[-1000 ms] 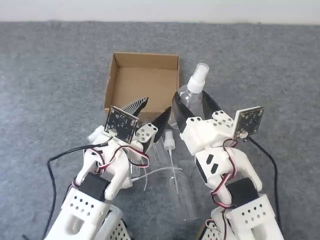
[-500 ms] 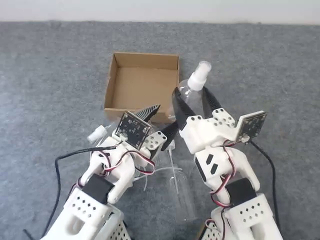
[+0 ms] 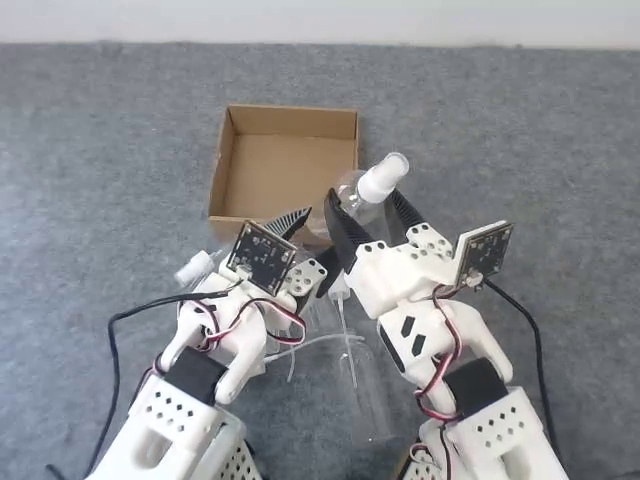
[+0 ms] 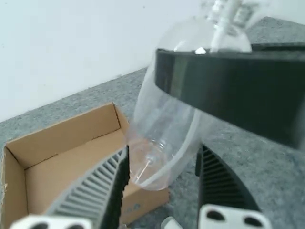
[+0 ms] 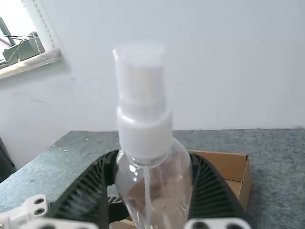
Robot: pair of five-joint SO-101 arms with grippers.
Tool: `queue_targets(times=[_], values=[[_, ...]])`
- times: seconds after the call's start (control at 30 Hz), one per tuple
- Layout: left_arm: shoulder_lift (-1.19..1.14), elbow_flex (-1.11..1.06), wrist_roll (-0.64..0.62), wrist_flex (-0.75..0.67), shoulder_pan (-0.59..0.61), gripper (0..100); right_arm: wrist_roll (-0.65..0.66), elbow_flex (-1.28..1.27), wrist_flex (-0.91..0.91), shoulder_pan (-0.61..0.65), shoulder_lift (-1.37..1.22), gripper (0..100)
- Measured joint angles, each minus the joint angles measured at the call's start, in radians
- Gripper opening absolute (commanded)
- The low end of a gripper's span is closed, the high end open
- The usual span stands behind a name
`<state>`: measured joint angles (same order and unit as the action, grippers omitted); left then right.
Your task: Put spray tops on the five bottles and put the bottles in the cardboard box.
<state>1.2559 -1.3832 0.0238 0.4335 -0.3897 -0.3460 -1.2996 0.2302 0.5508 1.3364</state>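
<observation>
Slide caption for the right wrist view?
Right gripper clamps a clear plastic bottle fitted with a white spray top, open brown cardboard box beyond.

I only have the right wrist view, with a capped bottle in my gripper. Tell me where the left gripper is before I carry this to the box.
Observer: The left gripper is open right beside yours. Its wrist view shows the base of your spray bottle at the mouth of its fingers.
Operator: Report the state of the box.
Observer: The high view shows the cardboard box ahead and to your left, open side up. The part of its floor that shows holds no bottle.
</observation>
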Motion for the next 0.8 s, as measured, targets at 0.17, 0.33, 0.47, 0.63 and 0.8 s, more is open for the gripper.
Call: queue_targets(times=[0.17,0.33,0.47,0.63,0.8], values=[[0.0,0.0,0.0,-0.002,0.0,21,0.0,0.0,0.003,0.0,0.005,4.7],[0.0,0.0,0.0,-0.002,0.0,21,-0.003,0.0,0.003,-0.034,0.005,4.7],[0.002,0.002,0.0,-0.002,0.021,21,-0.003,-0.012,0.005,-0.091,0.005,4.7],[0.002,0.002,-0.035,-0.002,0.101,21,-0.003,-0.043,0.005,-0.11,0.005,4.7],[0.002,0.002,-0.115,-0.002,0.198,21,-0.003,-0.072,0.005,-0.104,0.005,4.7]])
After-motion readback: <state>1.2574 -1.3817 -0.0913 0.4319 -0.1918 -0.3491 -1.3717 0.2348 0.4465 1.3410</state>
